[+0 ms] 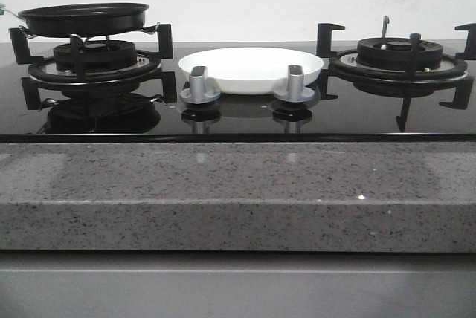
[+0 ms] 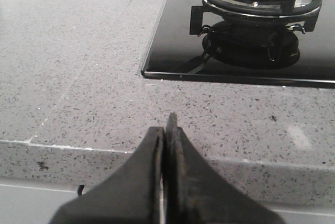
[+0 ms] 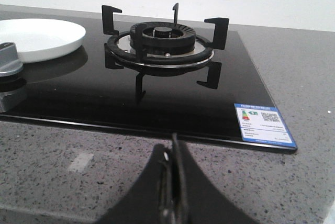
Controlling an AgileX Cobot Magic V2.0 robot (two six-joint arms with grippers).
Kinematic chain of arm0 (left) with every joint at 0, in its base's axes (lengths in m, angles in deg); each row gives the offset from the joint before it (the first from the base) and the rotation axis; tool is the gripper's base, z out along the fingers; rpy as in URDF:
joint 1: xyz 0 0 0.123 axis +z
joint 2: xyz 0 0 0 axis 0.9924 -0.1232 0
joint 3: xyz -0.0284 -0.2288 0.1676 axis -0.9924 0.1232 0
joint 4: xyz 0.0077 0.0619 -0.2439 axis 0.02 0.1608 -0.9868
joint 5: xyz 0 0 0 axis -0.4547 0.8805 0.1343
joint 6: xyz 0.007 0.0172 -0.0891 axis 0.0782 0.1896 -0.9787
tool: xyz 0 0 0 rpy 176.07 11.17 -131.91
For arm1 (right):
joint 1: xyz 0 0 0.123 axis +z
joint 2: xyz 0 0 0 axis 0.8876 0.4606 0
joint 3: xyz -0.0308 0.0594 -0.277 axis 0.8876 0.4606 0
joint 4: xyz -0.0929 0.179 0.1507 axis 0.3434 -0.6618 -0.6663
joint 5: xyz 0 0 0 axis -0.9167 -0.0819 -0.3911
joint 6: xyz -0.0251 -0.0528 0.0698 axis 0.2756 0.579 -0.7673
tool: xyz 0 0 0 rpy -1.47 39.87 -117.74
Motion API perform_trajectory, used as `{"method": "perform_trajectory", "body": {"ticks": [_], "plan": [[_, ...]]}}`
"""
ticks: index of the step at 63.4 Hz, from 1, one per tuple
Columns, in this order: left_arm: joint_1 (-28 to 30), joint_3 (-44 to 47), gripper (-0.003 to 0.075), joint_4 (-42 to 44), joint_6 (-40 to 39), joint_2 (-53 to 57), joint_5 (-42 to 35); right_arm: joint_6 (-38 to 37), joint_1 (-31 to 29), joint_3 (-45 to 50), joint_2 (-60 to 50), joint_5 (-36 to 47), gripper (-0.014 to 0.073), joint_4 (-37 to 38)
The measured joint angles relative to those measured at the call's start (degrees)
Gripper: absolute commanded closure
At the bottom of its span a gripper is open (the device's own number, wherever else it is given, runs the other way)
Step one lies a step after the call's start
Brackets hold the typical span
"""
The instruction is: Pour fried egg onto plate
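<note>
Granite counter (image 1: 238,184) nearest; glossy white plate (image 1: 249,67) between burners.

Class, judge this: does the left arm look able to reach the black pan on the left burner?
Probably yes: the shut left gripper sits over bare countertop, and nothing stands before the pan.

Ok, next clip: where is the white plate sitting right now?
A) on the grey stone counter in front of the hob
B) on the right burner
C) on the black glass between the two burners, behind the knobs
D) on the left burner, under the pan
C: the plate rests on the glass between the burners, behind the two knobs; the pan occupies the left burner.
</note>
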Motion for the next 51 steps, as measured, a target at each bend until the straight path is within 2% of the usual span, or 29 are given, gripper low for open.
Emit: {"method": "perform_trajectory", "body": {"ticks": [30,42,51], "plan": [[0.0,0.0,0.0741,0.0,0.0,0.0,-0.52,0.0,0.0,0.0,-0.11,0.0,0.0712,0.0],[0.0,0.0,0.0741,-0.7,0.0,0.0,-4.58,0.0,0.0,0.0,-0.11,0.0,0.0712,0.0],[0.0,0.0,0.0741,-0.95,0.0,0.0,-10.7,0.0,0.0,0.0,-0.11,1.23,0.0712,0.0]]}}
